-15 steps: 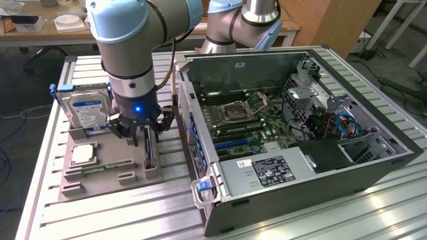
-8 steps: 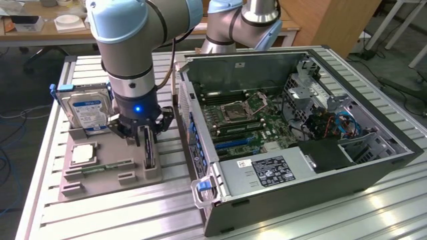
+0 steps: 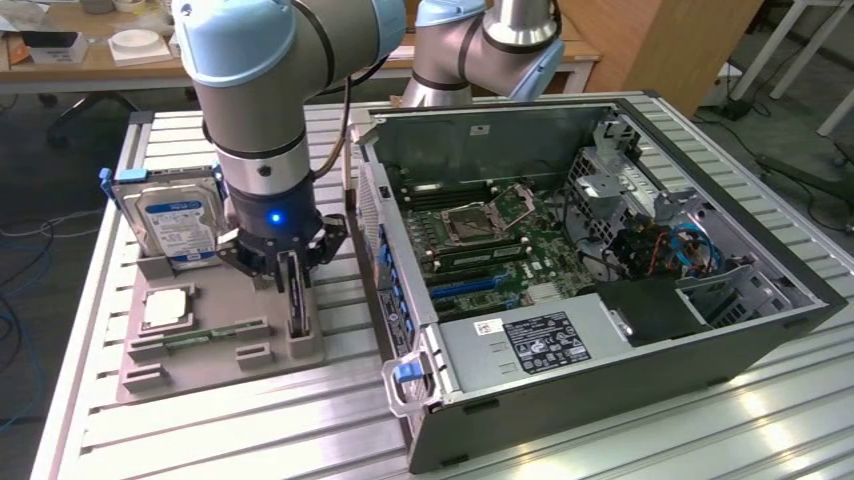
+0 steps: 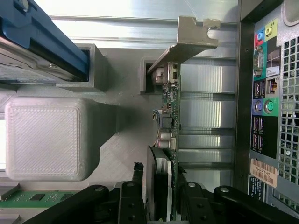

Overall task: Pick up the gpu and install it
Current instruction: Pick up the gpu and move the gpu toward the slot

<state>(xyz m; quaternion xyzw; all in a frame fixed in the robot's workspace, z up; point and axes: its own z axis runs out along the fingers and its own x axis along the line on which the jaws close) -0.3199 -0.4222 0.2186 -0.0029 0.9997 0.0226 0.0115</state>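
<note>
From the exterior view, the tool (image 3: 294, 300) sits over the gpu (image 3: 302, 328), which stands on edge in the grey holder (image 3: 200, 360) on the bench (image 3: 267, 440), probably so that its top edge can be gripped. In the wrist view the tool (image 4: 159, 191) straddles the gpu (image 4: 169, 112). I cannot tell whether it is clenched.

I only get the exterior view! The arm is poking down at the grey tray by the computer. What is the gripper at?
Observer: The wrist view puts the gripper right at the gpu, a green card standing on its edge on the grey tray.
Operator: Has it got a shiny bit?
Observer: Yes, a silvery bracket caps its far end, the end away from the gripper.
</note>
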